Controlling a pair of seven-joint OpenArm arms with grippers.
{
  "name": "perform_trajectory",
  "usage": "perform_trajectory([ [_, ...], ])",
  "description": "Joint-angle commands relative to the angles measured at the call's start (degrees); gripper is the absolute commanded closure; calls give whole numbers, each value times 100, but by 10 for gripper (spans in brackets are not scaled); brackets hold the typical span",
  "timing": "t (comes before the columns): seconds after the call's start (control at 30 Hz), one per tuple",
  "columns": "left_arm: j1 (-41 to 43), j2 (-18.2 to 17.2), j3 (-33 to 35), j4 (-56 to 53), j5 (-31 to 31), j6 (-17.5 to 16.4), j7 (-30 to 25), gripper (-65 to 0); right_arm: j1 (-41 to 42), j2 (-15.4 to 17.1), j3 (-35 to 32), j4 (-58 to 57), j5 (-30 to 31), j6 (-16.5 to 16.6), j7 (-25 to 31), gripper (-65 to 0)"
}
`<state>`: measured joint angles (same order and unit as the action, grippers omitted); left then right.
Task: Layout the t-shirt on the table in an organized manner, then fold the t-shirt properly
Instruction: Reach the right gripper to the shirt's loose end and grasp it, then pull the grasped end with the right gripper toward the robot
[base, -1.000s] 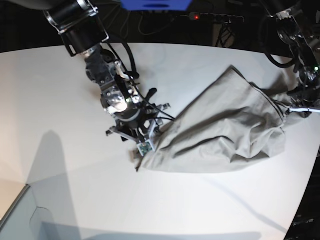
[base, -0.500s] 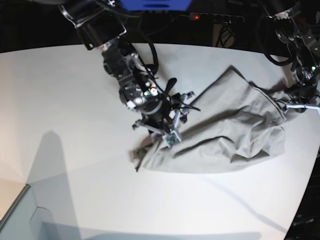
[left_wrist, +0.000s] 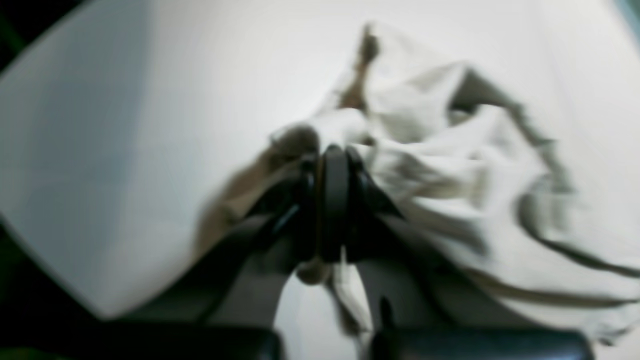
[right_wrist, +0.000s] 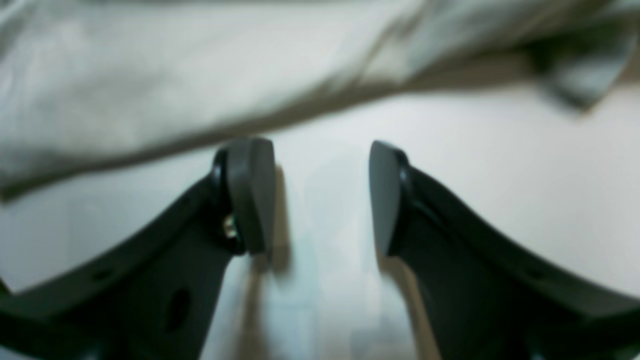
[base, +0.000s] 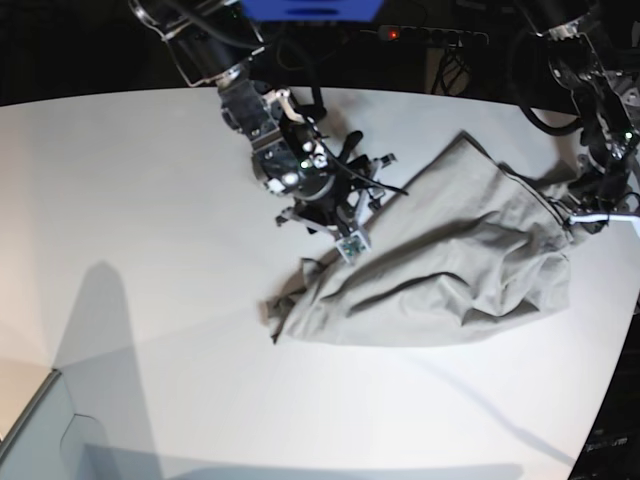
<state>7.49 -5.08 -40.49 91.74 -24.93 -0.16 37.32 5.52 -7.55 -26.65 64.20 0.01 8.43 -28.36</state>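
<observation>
The light grey-beige t-shirt (base: 450, 270) lies crumpled on the right half of the white table (base: 150, 200). My left gripper (base: 578, 214) is at the shirt's far right edge. In the left wrist view this left gripper (left_wrist: 334, 155) is shut on a bunched fold of the t-shirt (left_wrist: 450, 150). My right gripper (base: 340, 232) is down at the table beside the shirt's upper left edge. In the right wrist view the right gripper (right_wrist: 322, 195) stands open with only bare table (right_wrist: 500, 175) between its fingers, and the t-shirt (right_wrist: 200, 75) lies just ahead.
A power strip with a red light (base: 395, 33) and a blue object (base: 310, 8) sit behind the table's back edge. A grey box corner (base: 40, 440) shows at the bottom left. The table's curved edge runs close past the shirt on the right.
My right arm has moved up and to the right in the base view, away from the shirt's lower left corner, which now lies loose on the table. The left arm has held still.
</observation>
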Motion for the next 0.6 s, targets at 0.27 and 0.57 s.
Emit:
perform_trajectory([
  [0.27,-58,-129,-8,-467,-70,-14,-123,0,-90,-145,-11,89,38,102,106,-311],
  [0.57,363,-270,203,-352,-87,-23,-114,0,-64,-145,-495,107,38,102,106,-311],
])
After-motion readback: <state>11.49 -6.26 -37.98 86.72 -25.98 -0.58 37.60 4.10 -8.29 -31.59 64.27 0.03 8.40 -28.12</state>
